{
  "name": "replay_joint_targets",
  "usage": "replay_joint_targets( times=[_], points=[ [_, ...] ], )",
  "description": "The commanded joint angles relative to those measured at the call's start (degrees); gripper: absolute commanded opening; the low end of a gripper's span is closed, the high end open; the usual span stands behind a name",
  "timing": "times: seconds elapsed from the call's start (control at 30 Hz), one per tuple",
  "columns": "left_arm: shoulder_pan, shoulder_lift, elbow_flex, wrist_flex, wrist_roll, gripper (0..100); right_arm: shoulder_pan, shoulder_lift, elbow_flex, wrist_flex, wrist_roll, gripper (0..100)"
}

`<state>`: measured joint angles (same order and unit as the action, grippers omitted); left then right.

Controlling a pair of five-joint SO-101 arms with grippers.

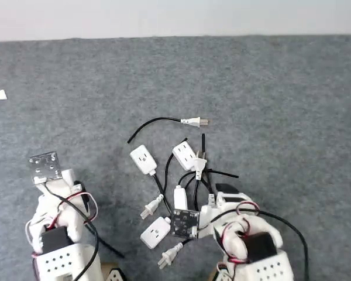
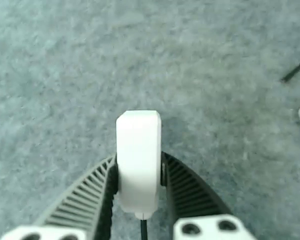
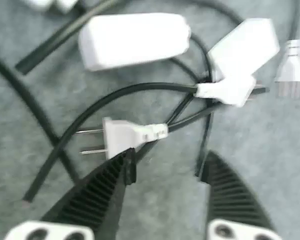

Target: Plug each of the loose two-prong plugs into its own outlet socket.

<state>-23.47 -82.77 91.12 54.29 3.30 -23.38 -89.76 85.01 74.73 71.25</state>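
The right gripper (image 3: 167, 160), jaws spread, hangs over a plug (image 3: 124, 136) among crossed cords (image 3: 140, 91) and may snag one when closing; the left gripper (image 2: 138, 172) clamps a socket (image 2: 138, 147).

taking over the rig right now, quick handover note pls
Left gripper: shut on a white corded block, apparently a socket, over grey carpet.
Right gripper: open, low over a loose two-prong plug.
Other sockets and plugs lie in a tangle of black cords ahead of the right arm.
Done: no plug visibly seated in a socket.
Left: every pairing.
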Motion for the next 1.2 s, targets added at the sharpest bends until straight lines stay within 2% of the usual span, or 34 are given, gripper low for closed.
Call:
replay_joint_targets(
  times=[0.0,0.13,0.23,0.33,0.43,0.8,1.17],
  points=[
    [0.4,-0.5,-0.8,-1.8,-0.2,1,-4.4,15.9,-19.4,11.6,-3.1,20.6],
    [0.4,-0.5,-0.8,-1.8,-0.2,1,-16.0,33.8,-38.0,25.7,-14.3,18.0],
    [0.4,-0.5,-0.8,-1.8,-0.2,1,-21.1,45.1,-41.7,26.9,-18.1,18.4],
    [0.4,-0.5,-0.8,-1.8,-0.2,1,-21.1,51.9,-41.8,25.4,-13.3,18.4],
    [0.4,-0.5,-0.8,-1.8,-0.2,1,-20.0,52.0,-41.5,24.2,-9.6,18.4],
    [0.4,-0.5,-0.8,-1.8,-0.2,1,-19.1,47.3,-26.0,5.3,-14.0,18.7],
    [0.4,-0.5,-0.8,-1.8,-0.4,2,-18.9,47.3,-13.1,-5.0,-13.8,18.8]
  ],
)
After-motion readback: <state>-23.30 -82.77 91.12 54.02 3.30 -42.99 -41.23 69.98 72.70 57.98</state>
